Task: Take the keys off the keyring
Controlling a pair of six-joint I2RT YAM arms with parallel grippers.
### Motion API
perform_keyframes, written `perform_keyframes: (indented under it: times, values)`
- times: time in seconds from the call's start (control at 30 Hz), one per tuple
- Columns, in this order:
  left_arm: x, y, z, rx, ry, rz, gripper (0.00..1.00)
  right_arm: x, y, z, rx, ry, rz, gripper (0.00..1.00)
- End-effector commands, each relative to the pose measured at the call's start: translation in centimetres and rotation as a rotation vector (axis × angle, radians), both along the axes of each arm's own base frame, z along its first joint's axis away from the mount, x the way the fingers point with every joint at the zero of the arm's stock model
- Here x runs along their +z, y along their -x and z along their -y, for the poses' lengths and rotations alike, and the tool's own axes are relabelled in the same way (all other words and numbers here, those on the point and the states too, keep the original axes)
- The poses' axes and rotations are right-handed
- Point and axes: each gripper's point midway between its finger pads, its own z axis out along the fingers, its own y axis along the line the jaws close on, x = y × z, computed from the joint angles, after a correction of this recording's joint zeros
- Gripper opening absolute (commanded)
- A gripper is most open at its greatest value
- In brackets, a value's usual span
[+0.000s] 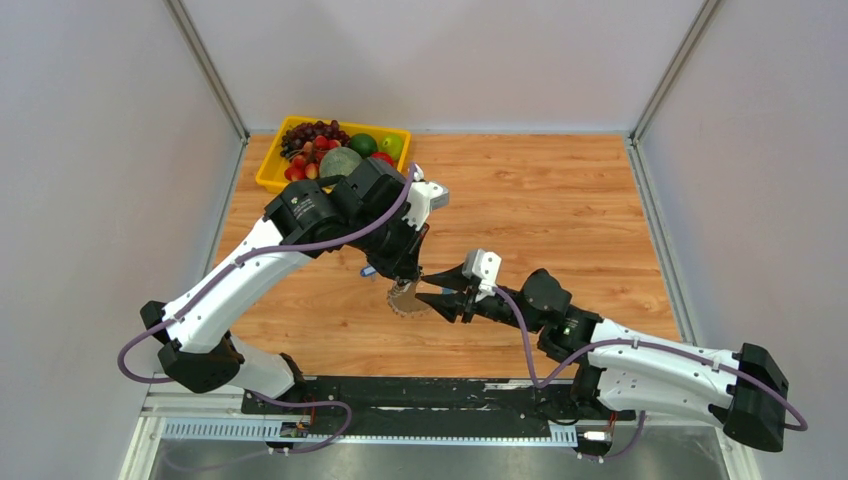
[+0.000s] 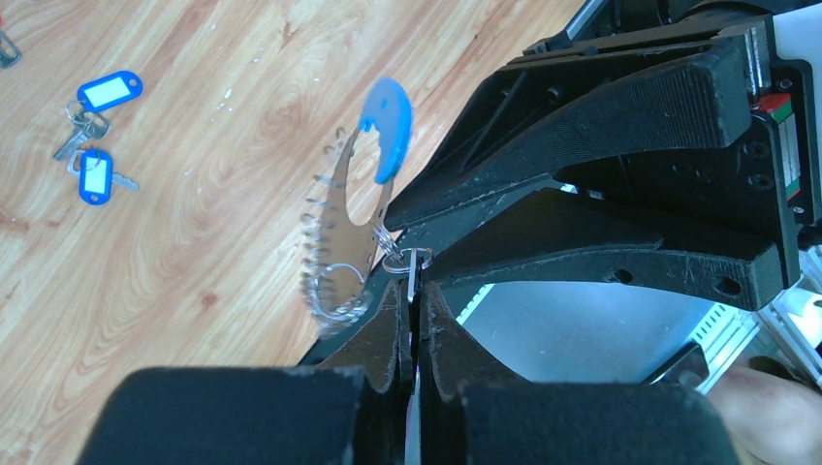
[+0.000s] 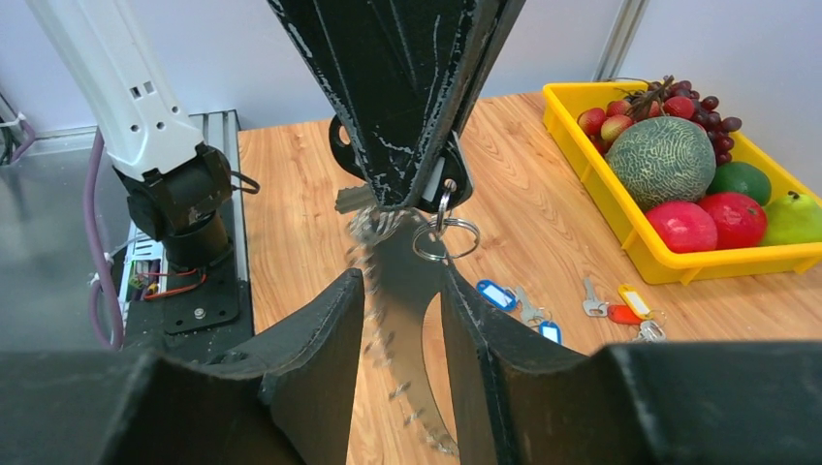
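The keyring (image 2: 334, 242) hangs in the air as a curved hoop with a bright blue arc at one end and a fringe of small silvery pieces. My left gripper (image 2: 414, 286) is shut on a thin silvery key (image 2: 415, 269) whose small split ring joins the hoop. In the right wrist view the left fingers (image 3: 407, 107) come down from above with that key (image 3: 443, 199). The hoop (image 3: 407, 320) drops, blurred, between the open fingers of my right gripper (image 3: 402, 286), close to the right one. From above, both grippers (image 1: 403, 275) (image 1: 428, 290) meet at the keyring (image 1: 405, 300).
Loose keys with blue tags (image 2: 97, 136) lie on the wooden table; more keys with yellow and red tags (image 3: 625, 302) lie near a yellow fruit tray (image 3: 620, 213). The tray (image 1: 268, 172) stands at the back left. Grey walls enclose the table.
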Motion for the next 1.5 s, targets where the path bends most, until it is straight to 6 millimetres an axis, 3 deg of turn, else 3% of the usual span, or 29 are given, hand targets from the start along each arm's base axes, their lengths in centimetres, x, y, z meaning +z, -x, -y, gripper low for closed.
perform_keyframes:
  times: [0.0, 0.27, 0.67, 0.83, 1.47]
  values:
    - [1.6, 0.4, 0.3, -0.008, 0.055, 0.002, 0.00, 3.2, -0.6, 0.0, -0.037, -0.078, 0.053, 0.41]
    - [1.3, 0.6, 0.5, -0.018, 0.062, -0.015, 0.00, 3.9, -0.5, 0.2, -0.035, -0.106, 0.074, 0.40]
    - [1.3, 1.1, 0.6, -0.027, 0.083, -0.033, 0.00, 4.5, -1.0, 0.2, -0.068, -0.135, 0.072, 0.28]
    - [1.5, 0.9, 0.6, -0.016, 0.088, -0.023, 0.00, 4.2, -0.9, -0.1, -0.060, -0.110, 0.073, 0.01]
    - [1.0, -2.1, -1.6, 0.127, 0.123, -0.052, 0.00, 2.9, 1.1, 0.2, 0.024, -0.050, 0.080, 0.00]
